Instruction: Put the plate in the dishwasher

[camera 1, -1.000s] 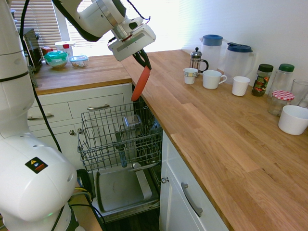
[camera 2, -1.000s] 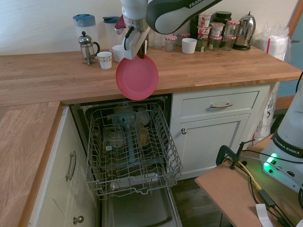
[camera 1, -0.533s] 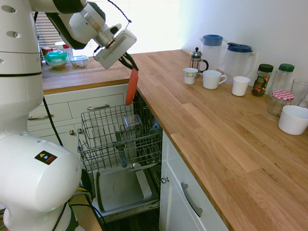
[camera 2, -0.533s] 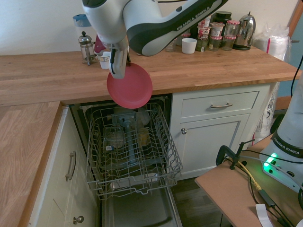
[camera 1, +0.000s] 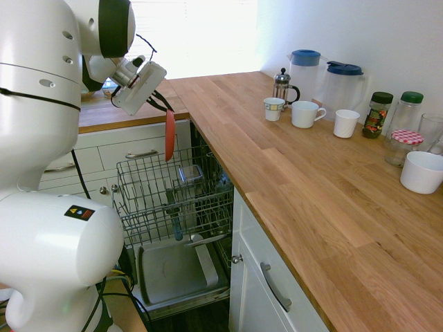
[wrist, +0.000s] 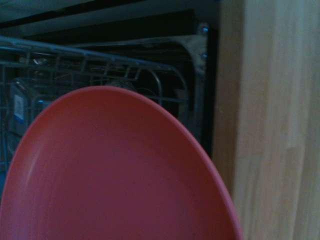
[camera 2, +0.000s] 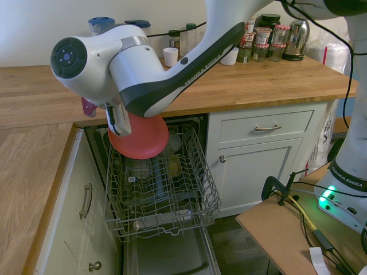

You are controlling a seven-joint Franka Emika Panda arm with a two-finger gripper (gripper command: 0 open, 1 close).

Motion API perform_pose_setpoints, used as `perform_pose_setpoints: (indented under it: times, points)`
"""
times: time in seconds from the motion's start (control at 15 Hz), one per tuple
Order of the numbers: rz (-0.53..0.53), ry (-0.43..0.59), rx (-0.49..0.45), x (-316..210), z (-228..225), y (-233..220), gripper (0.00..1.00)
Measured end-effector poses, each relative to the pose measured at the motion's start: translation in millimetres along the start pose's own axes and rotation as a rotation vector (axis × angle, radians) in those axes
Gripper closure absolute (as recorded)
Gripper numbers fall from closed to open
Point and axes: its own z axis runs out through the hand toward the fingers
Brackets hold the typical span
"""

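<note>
One arm reaches over the open dishwasher (camera 1: 173, 207), its gripper (camera 1: 163, 105) clenched on the rim of the plate (camera 1: 169, 134), which hangs edge-down just above the back of the pulled-out rack (camera 2: 160, 183), apart from the wires. To the right runs the wooden counter (camera 1: 304, 180), bearing a French press (camera 1: 282, 86), two jugs (camera 1: 325, 77), mugs (camera 1: 304, 114), jars (camera 1: 394, 117) and a white bowl (camera 1: 422, 171).

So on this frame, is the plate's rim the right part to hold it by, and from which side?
Probably yes. The plate is thin and flat, so only its edge offers purchase. The hand pinches the top rim from above, leaving the plate hanging edge-down over the dishwasher rack, ready to drop between the wires.
</note>
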Motion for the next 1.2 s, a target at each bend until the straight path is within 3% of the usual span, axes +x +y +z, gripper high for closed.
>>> perform_pose_setpoints:
  times: [0.4, 0.67, 1.2]
  points:
    - [-0.094, -0.038, -0.036, -25, 29, -62, 1.00]
    - [-0.082, -0.064, -0.057, -22, 55, -90, 1.00]
    - [-0.087, -0.049, -0.098, -23, 61, -115, 1.00]
